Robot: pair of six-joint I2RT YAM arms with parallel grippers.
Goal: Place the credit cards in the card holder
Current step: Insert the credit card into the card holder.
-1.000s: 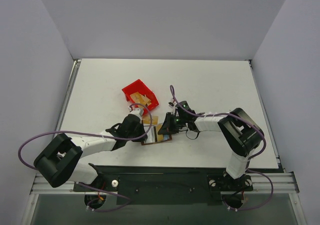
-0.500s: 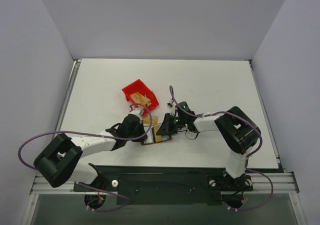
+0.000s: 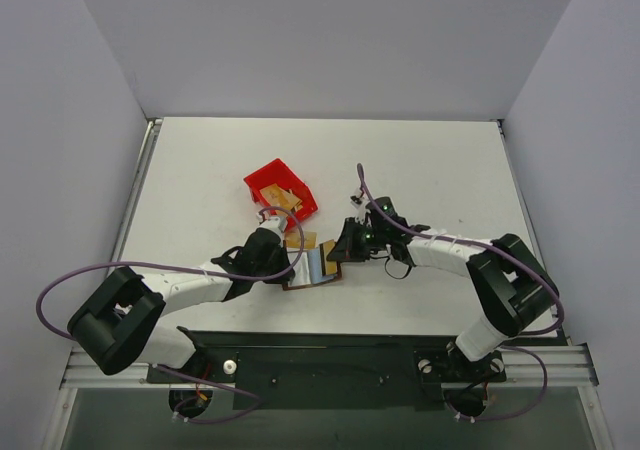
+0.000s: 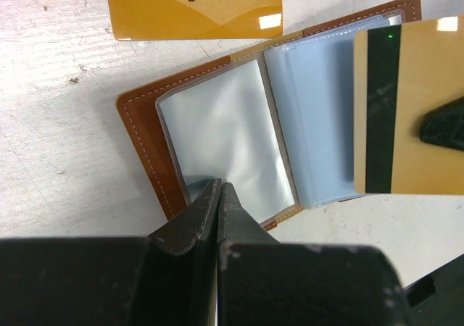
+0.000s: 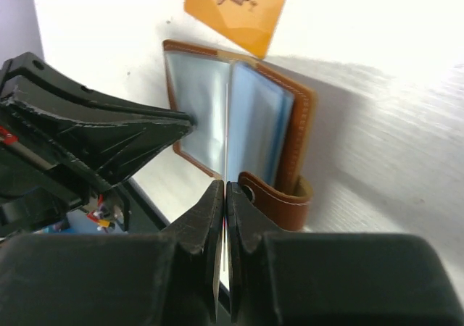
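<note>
Red plastic bin on the white counter: holds several gold-tan credit cards; brown leather-like folding card holder lies open just near of it, light blue pocket panels up, one loose gold card flat on the counter at its far edge. Left pincer: pressed together, tips at the near edge of the holder's left panel; right pincer: pinching a gold card with a dark stripe over the holder's right panel. The left wrist and top views show the striped face, the right wrist view gives that card edge-on and alone shows the brown snap tab; the bin appears only from above.
</note>
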